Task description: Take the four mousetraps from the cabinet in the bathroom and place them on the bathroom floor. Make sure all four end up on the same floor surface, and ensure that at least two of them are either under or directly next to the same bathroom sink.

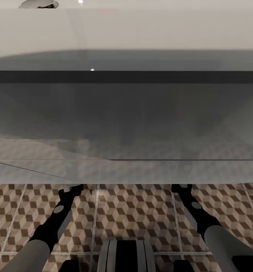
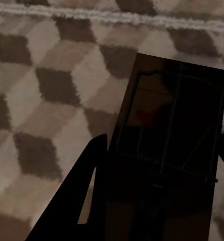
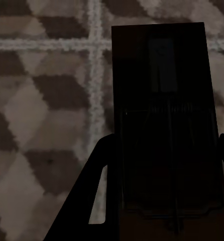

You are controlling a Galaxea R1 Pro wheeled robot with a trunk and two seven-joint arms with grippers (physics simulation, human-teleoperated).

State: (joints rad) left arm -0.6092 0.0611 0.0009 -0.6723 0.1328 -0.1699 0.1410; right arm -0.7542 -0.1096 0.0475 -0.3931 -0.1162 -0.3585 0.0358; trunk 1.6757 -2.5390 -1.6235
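Cube-patterned brown tiles of the bathroom floor point(image 1: 134, 211) spread below the sink point(image 1: 126, 34), both arms reaching under its edge. Left gripper point(image 2: 159, 165) clamps a mousetrap point(image 2: 177, 120) above the tiles; right gripper point(image 3: 162, 170) grips a second mousetrap point(image 3: 159, 100), also over the floor.

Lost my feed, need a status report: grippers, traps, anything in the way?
Left gripper shut on a mousetrap. Right gripper shut on another mousetrap. Both low over bathroom floor, at the sink edge overhead.
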